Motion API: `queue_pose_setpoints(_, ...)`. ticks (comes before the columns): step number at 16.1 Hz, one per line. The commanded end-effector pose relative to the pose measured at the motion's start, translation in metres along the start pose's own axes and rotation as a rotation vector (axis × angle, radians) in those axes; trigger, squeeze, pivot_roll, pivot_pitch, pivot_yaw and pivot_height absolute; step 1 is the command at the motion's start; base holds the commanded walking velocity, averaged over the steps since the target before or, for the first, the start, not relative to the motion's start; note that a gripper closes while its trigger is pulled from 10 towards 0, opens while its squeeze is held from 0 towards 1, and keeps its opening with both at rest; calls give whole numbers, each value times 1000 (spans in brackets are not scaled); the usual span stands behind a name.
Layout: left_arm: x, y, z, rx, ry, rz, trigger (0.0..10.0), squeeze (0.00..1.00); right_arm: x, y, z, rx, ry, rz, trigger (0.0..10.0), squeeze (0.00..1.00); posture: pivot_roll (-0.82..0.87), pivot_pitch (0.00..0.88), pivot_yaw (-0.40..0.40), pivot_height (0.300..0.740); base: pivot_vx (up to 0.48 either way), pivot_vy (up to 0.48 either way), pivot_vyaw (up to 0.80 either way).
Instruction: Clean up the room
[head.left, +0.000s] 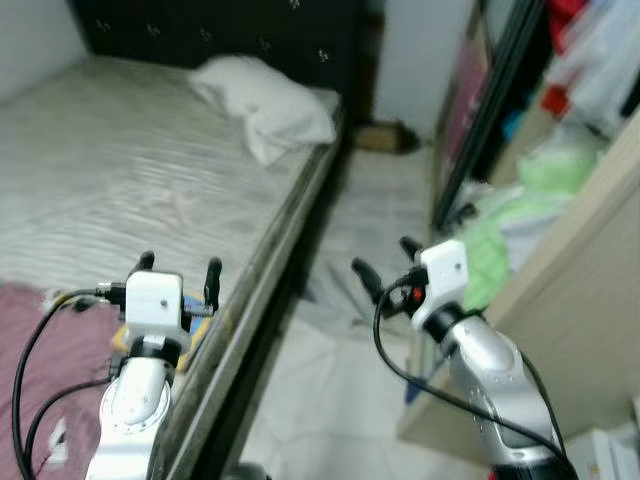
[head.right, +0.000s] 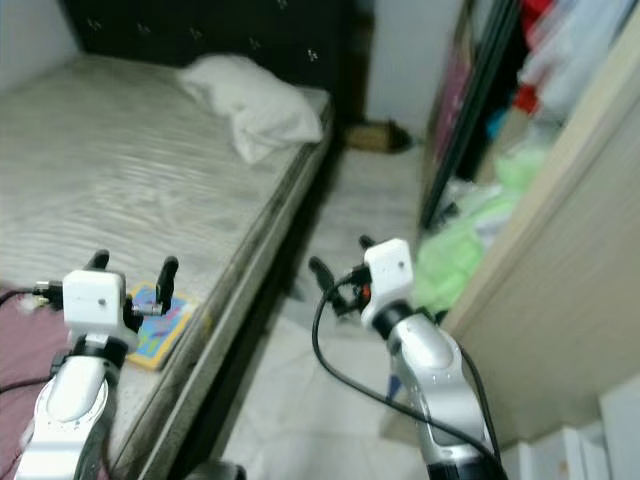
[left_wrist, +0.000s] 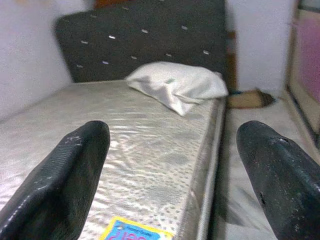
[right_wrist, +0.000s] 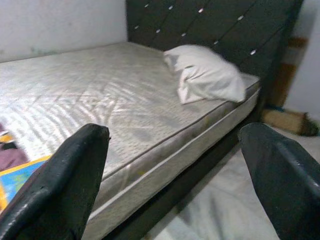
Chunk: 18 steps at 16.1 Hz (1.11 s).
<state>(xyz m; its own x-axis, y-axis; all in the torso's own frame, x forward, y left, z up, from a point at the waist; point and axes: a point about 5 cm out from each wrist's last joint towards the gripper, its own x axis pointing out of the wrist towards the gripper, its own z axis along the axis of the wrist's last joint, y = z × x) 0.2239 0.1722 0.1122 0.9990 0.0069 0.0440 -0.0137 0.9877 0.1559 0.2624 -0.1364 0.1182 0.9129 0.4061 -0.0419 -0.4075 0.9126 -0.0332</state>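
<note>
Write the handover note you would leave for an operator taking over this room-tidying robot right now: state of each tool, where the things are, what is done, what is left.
Left tool: open, empty, held over the near edge of the mattress.
Right tool: open, empty, held over the floor between the bed and the wardrobe.
Things: a colourful book lies flat at the mattress edge, just below the left tool. A maroon cloth sits on the near end of the bed. A white pillow lies by the headboard. Green clothes bulge out of the wardrobe.
Done: nothing held.
Left: probably the book first, then the cloth and clothes.
</note>
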Motion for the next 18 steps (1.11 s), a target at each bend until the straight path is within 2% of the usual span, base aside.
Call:
queue_pose_setpoints(1,0,-3,2,-9,0,-6,10000,0,1,-7,0,-11,2,-65,10000,0,4,14,-35,740,0,0,800)
queue_pose_setpoints(4,6,-5,5,-21,-11,-5,10000,0,9,-5,-1,-4,-13,-124,10000,0,10,11,-41,740,0,0,800)
queue_pose_setpoints(9,12,-8,7,-18,-28,-28,10000,0,12,-5,1,0,-25,-125,10000,0,2,23,-37,740,0,0,800)
queue_pose_setpoints(18,13,-8,8,-22,-30,-31,10000,0,12,-3,0,-2,-34,-120,10000,0,4,32,-40,740,0,0,799)
